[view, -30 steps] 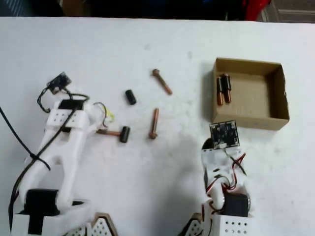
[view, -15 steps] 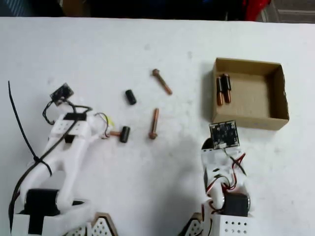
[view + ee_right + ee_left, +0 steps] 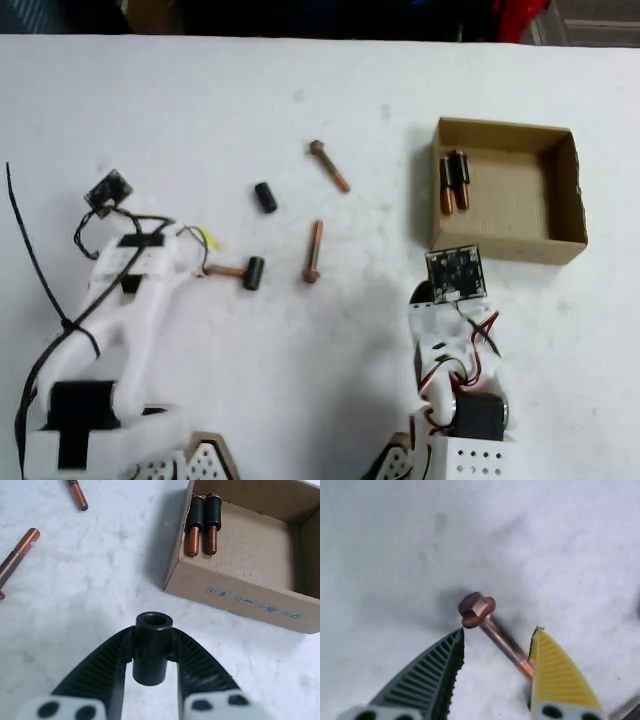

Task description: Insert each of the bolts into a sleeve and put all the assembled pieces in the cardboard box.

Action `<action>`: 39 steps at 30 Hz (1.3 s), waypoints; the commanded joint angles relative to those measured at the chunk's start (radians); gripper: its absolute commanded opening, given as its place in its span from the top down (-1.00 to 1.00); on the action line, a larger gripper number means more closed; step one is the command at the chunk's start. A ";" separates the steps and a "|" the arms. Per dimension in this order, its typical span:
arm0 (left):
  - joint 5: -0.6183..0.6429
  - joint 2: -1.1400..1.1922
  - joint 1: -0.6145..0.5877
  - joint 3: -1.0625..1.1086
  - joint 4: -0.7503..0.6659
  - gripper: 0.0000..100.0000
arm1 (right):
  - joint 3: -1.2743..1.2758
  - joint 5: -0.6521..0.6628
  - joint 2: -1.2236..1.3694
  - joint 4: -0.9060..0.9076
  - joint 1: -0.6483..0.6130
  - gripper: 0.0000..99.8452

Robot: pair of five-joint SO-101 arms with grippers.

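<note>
My left gripper (image 3: 498, 631) is open low over the table, and a copper bolt (image 3: 487, 625) lies between its fingers, head pointing away. In the high view this bolt (image 3: 226, 270) has its far end against the side of a black sleeve (image 3: 254, 272), just right of the left gripper (image 3: 203, 257). My right gripper (image 3: 151, 634) is shut on another black sleeve (image 3: 151, 649), held upright in front of the cardboard box (image 3: 240, 597). Two assembled pieces (image 3: 453, 182) lie in the box (image 3: 505, 245). On the table lie two more bare bolts (image 3: 328, 165) (image 3: 313, 251) and another loose sleeve (image 3: 265, 197).
The right arm (image 3: 455, 300) stands just before the box's near left corner. Loose cables hang around the left arm (image 3: 120, 290). The white table stretches bare behind the parts and between the two arms.
The left arm's wrist has shifted toward the near side and then left, uncovering more of the bolt's shaft. The bolt, the sleeve it lies against and the right arm have stayed put.
</note>
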 commanded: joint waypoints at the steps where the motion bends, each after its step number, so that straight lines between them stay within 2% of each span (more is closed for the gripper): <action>1: 0.009 0.120 -0.024 -0.097 -0.005 0.54 | -0.006 -0.002 -0.010 -0.021 0.001 0.96; 6: 0.009 0.237 -0.039 -0.241 0.106 0.54 | -0.006 -0.002 -0.010 -0.021 0.001 0.96; 12: 0.009 0.300 -0.039 -0.307 0.118 0.55 | -0.006 -0.002 -0.010 -0.021 0.001 0.96; 19: 0.009 0.302 -0.038 -0.311 0.114 0.89 | -0.006 -0.002 -0.010 -0.021 0.001 0.96; 32: -0.005 0.308 -0.025 -0.354 0.120 0.89 | -0.006 -0.002 -0.010 -0.021 0.001 0.96; 39: -0.347 0.302 -0.028 -0.356 0.120 0.89 | -0.006 -0.002 -0.010 -0.021 0.001 0.96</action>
